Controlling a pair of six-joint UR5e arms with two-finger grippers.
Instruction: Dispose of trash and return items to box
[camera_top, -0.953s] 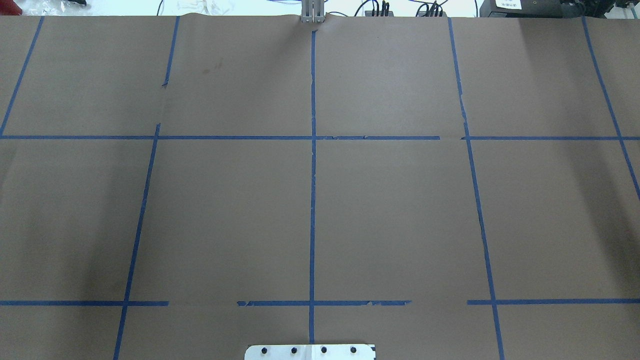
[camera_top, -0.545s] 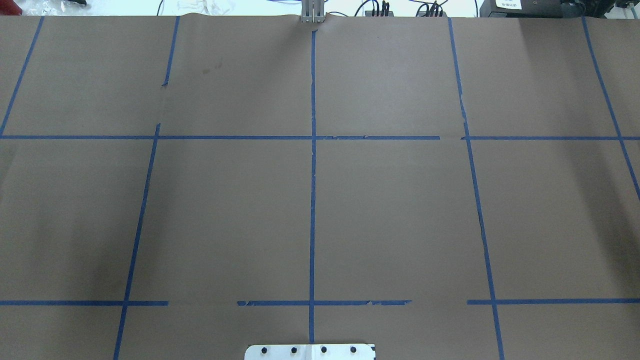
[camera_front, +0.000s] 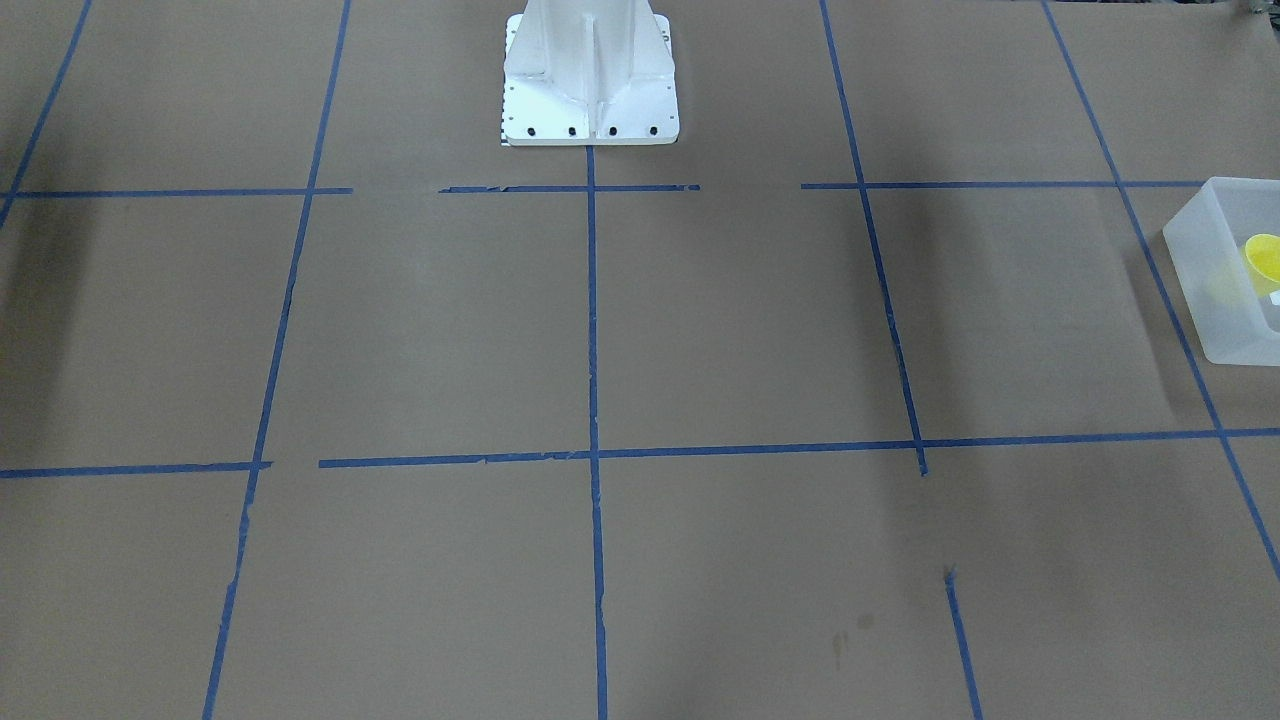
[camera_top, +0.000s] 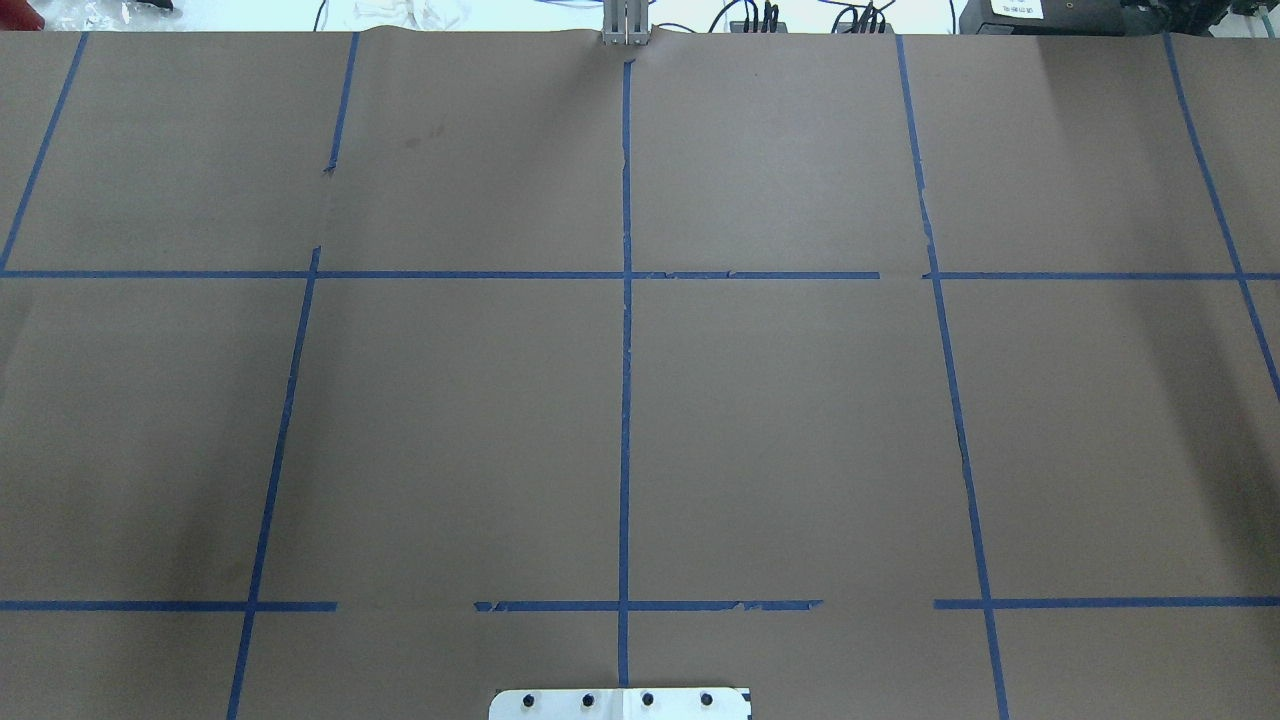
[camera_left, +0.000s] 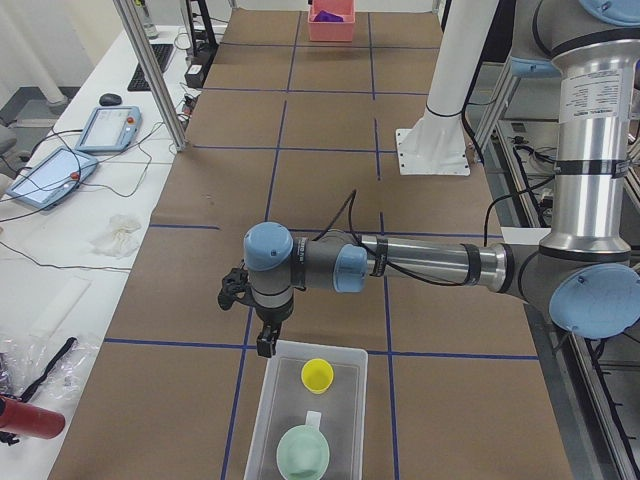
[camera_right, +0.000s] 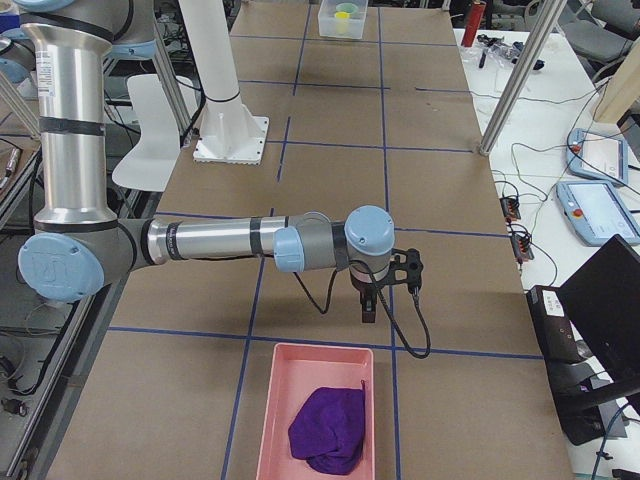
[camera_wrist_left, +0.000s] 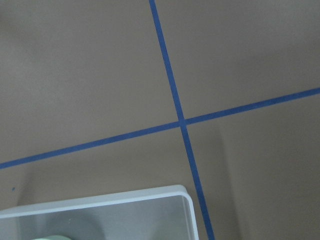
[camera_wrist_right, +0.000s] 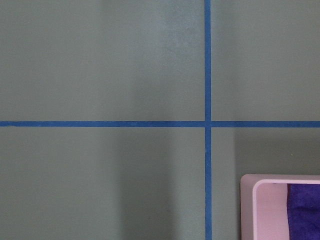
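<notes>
The frosted white box (camera_left: 268, 405) stands at the table's left end. The yellow cup (camera_left: 317, 375) and the pale green bowl (camera_left: 303, 453) sit inside it. The box (camera_front: 1215, 300) and cup (camera_front: 1265, 258) also show at the right edge of the front view. A box corner (camera_wrist_left: 150, 197) shows in the left wrist view. My left gripper (camera_left: 264, 343) hangs just beyond the box's far rim. My right gripper (camera_right: 368, 310) hangs just beyond the pink tray (camera_right: 275, 420). I cannot tell whether either is open or shut.
The pink tray holds a purple cloth (camera_right: 328, 428) at the table's right end; its corner (camera_wrist_right: 250, 182) shows in the right wrist view. The white robot base (camera_front: 590, 80) stands at the table's middle edge. Blue tape lines cross the brown paper.
</notes>
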